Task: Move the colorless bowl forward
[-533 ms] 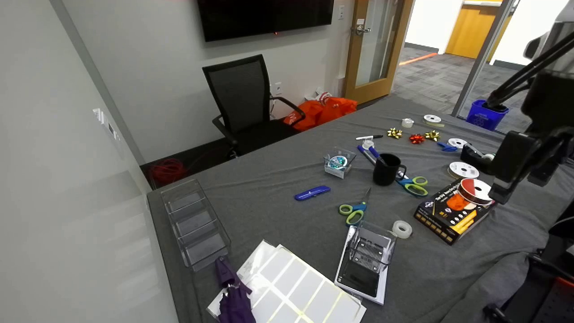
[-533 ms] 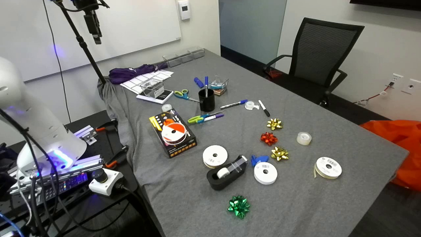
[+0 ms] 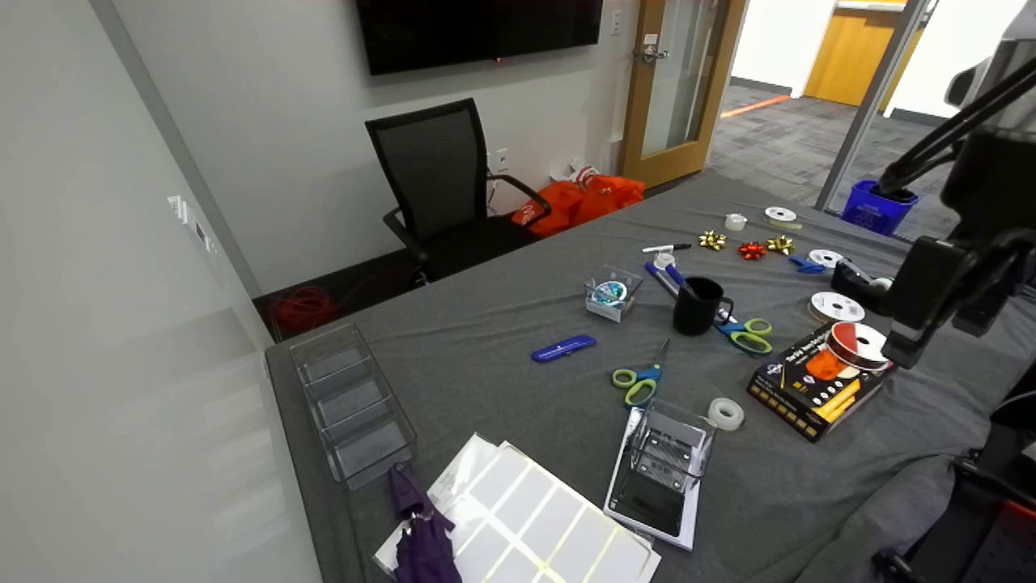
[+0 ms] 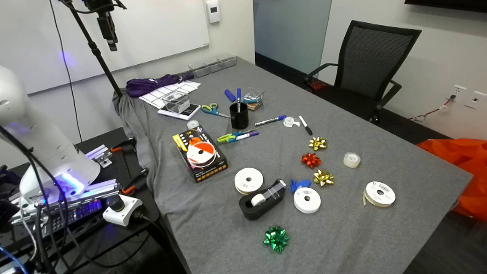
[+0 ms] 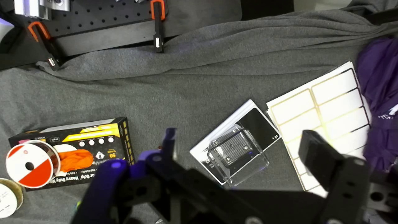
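I can make out no round clear bowl, so the colorless bowl is hidden or out of view. An open clear rectangular box [image 5: 231, 149] lies over a black-and-white flat package [image 5: 259, 127]. A similar clear box [image 3: 605, 310] farther off holds a round teal-and-white thing. My gripper [image 5: 241, 144] is open, its fingers [image 5: 314, 155] wide apart with nothing held. In the wrist view the first clear box appears between them, well below on the table. High above the tabletop, the gripper also shows in both exterior views [image 3: 939, 342] [image 4: 113, 47].
Around the boxes are a black mug [image 4: 239, 118] with a marker, green-handled scissors [image 3: 641, 387], a glove box [image 3: 797, 397] with a ribbon roll on it, and white label sheets [image 3: 526, 510]. A purple umbrella [image 3: 425, 542] and a clear divided tray [image 3: 352, 405] lie toward the whiteboard.
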